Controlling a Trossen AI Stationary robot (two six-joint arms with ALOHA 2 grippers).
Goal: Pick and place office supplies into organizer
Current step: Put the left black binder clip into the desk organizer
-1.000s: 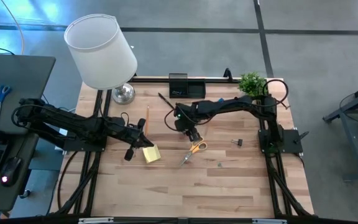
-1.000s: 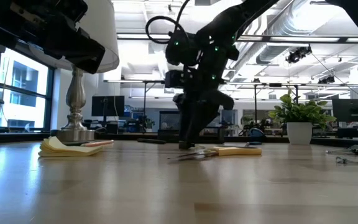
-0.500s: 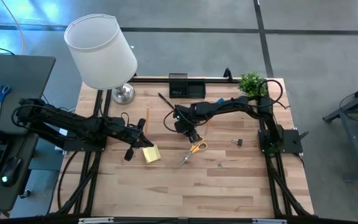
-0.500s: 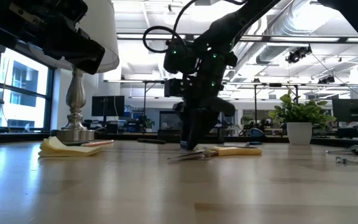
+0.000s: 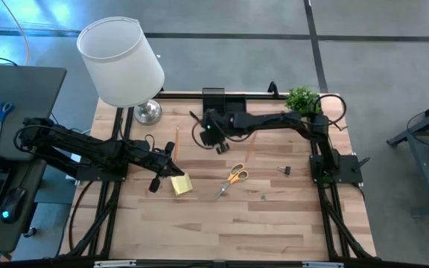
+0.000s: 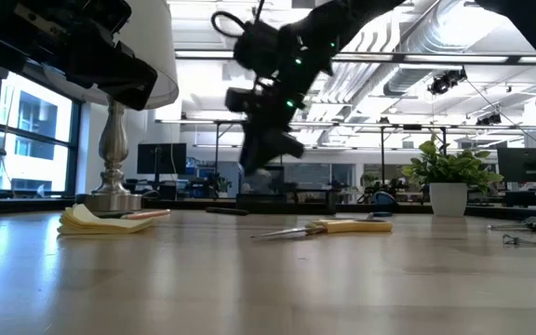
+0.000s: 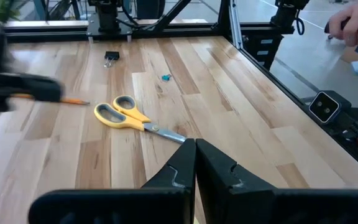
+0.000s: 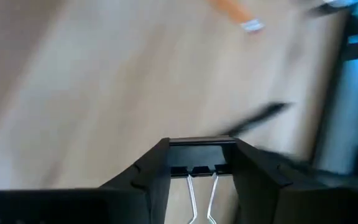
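Note:
My right gripper (image 5: 216, 138) hangs above the table's far middle, in front of the black organizer (image 5: 223, 103), shut on a small black binder clip (image 8: 196, 169). The low view shows it well above the wood (image 6: 261, 156). The orange-handled scissors (image 5: 233, 178) lie flat on the table, nearer than that gripper. A yellow sticky-note pad (image 5: 182, 184) lies at the left of the middle. My left gripper (image 7: 196, 149) is shut and hovers above the pad, touching nothing. An orange pencil (image 5: 177, 141), a second binder clip (image 5: 284, 170) and a tiny blue eraser (image 7: 165, 78) lie on the wood. My right gripper pinches the binder clip's black body (image 8: 196, 160) between its two fingers, one finger on each end. The clip's two wire handles (image 8: 201, 199) run back between the fingers toward the wrist. The fingers slant downward, and the clip is lifted clear of the table.
A white-shaded lamp (image 5: 121, 59) with a chrome foot (image 5: 148, 112) stands at the far left, and a small green plant (image 5: 302, 99) at the far right. A black pen (image 5: 197, 119) and another pencil (image 5: 246, 152) lie near the organizer. A person's hand (image 7: 356, 28) shows beyond the table.
My right gripper has risen from the table beside the scissors' handles and gone toward the far edge and the organizer, tipping and rolling as it went. The scissors stay where they lay. My left arm has kept still.

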